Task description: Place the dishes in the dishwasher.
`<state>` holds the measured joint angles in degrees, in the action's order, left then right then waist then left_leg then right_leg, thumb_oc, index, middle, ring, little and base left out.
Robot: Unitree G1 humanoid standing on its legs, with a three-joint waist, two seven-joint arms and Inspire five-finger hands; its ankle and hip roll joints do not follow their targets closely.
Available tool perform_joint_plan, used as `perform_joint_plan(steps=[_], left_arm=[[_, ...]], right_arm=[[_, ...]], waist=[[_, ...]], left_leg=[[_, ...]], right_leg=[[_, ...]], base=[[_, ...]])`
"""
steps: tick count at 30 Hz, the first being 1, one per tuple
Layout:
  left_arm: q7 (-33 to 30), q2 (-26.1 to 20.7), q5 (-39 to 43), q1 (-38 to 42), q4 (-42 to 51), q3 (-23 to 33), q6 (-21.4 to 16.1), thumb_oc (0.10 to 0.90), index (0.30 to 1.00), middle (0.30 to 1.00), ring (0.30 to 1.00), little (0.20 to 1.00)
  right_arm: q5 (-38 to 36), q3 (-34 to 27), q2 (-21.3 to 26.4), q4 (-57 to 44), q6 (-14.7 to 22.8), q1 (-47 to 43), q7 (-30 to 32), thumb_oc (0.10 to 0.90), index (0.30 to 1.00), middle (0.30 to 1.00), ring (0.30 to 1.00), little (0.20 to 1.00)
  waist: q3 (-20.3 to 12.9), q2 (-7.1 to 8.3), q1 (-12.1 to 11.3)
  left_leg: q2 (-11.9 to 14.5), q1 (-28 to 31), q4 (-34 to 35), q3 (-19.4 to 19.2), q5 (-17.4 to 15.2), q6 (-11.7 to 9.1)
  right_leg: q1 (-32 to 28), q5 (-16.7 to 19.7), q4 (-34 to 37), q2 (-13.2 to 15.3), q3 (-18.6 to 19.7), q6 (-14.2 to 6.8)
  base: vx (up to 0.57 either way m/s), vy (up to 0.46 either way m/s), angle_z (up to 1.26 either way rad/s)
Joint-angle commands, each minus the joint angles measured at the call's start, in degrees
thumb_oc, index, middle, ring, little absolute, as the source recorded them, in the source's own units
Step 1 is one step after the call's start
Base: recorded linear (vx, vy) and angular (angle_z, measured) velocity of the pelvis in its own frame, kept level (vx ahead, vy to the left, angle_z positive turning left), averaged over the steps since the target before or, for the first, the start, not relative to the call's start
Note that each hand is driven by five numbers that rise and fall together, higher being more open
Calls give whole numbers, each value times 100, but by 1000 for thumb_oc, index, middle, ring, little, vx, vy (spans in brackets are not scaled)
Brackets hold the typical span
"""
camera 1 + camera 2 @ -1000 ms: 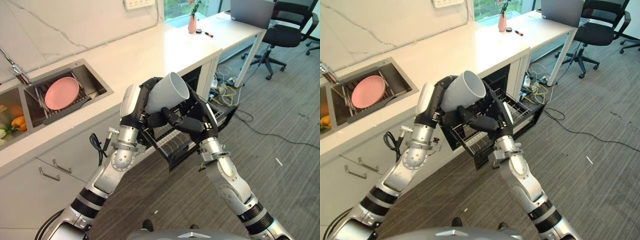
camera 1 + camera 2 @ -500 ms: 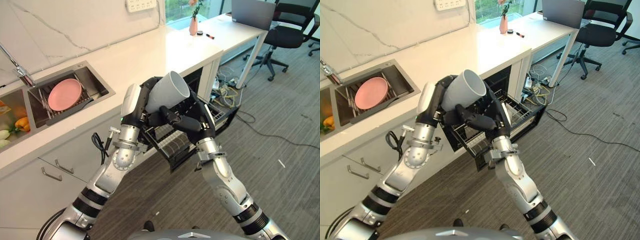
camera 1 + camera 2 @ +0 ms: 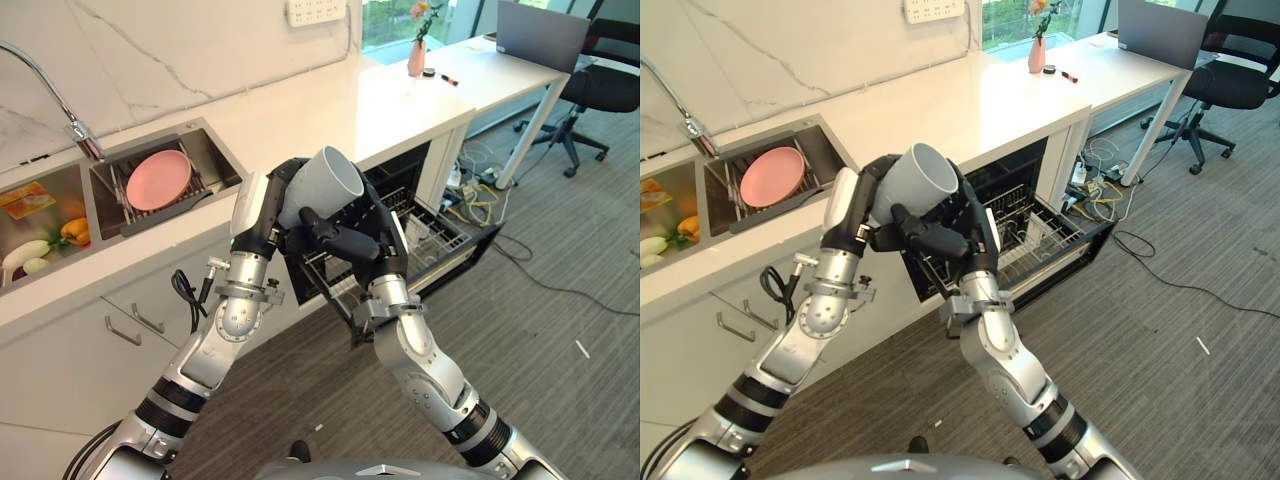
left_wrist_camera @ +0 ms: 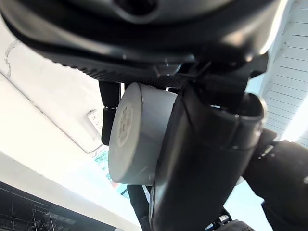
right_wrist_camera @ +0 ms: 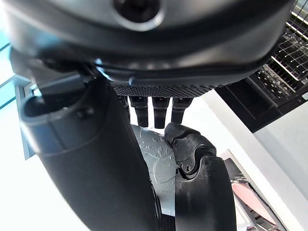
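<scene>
Cup (image 3: pixel 318 186) is sitting mid-air above the open dishwasher rack (image 3: pixel 420 240), mouth tilting up. Left hand (image 3: pixel 275 205) is curling around its body; right hand (image 3: pixel 345 238) is wrapping fingers around it from the other side, so both are gripping. Nothing is visibly loaded in the rack yet. Pink plate (image 3: pixel 158 180) is waiting in the sink (image 3: pixel 205 150). Judging by this, task is barely starting.

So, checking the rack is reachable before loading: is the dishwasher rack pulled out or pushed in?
Pulled out: the wire dishwasher rack juts from the cabinet over the floor, beyond the grey cup.
</scene>
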<state>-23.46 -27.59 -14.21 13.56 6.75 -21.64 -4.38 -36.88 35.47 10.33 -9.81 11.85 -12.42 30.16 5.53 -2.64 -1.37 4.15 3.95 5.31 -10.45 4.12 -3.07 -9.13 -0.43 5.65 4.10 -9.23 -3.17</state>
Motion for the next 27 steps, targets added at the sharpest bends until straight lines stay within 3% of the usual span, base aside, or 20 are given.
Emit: perform_joint_plan(steps=[1,3,4,5,25,26,27], left_arm=[[374,-54,-514,597,108,-1274,-646,400,300,300,300,300],[388,-64,-518,631,101,-1298,-658,400,300,300,300,300],[417,-91,-511,695,138,-1325,-683,400,300,300,300,300],[417,-91,-498,700,149,-1323,-685,400,300,300,300,300],[173,-91,-283,274,284,-760,-674,400,300,300,300,300],[154,-79,-201,197,293,-683,-662,740,811,811,811,811],[156,-80,-199,194,297,-681,-660,800,900,900,900,900]], right_arm=[[-9,-402,-1166,-262,841,-1924,50,800,900,900,900,900],[11,-404,-1168,-247,854,-1964,67,800,900,900,900,900],[62,-401,-1168,-261,851,-1998,64,430,345,345,345,345],[75,-389,-1168,-256,839,-1988,59,400,300,300,300,300],[-45,-674,-679,-602,973,-1240,-179,400,300,300,300,300],[48,-771,-638,-642,991,-1203,-116,400,300,300,300,300],[52,-768,-637,-647,989,-1199,-111,400,300,300,300,300]], waist=[[-307,214,-40],[-306,217,-46],[-308,214,-52],[-306,217,-53],[-280,233,9],[-276,230,16],[-277,229,16]], left_leg=[[67,296,-31,29,-291,-149],[64,289,-31,33,-290,-149],[62,276,-31,34,-288,-149],[61,274,-31,36,-288,-150],[76,295,-31,27,-292,-173],[73,299,-31,22,-291,-173],[73,300,-31,21,-292,-173]], right_leg=[[-10,23,-65,148,25,-433],[-11,24,-65,151,18,-430],[-6,29,-65,160,6,-432],[-6,31,-65,160,3,-433],[-2,47,-65,165,-34,-437],[-6,47,-65,165,-35,-438],[-7,47,-65,165,-35,-439]], base=[[0,0,0],[0,0,0],[0,0,0],[0,0,0],[0,0,0],[0,0,0],[0,0,0]])
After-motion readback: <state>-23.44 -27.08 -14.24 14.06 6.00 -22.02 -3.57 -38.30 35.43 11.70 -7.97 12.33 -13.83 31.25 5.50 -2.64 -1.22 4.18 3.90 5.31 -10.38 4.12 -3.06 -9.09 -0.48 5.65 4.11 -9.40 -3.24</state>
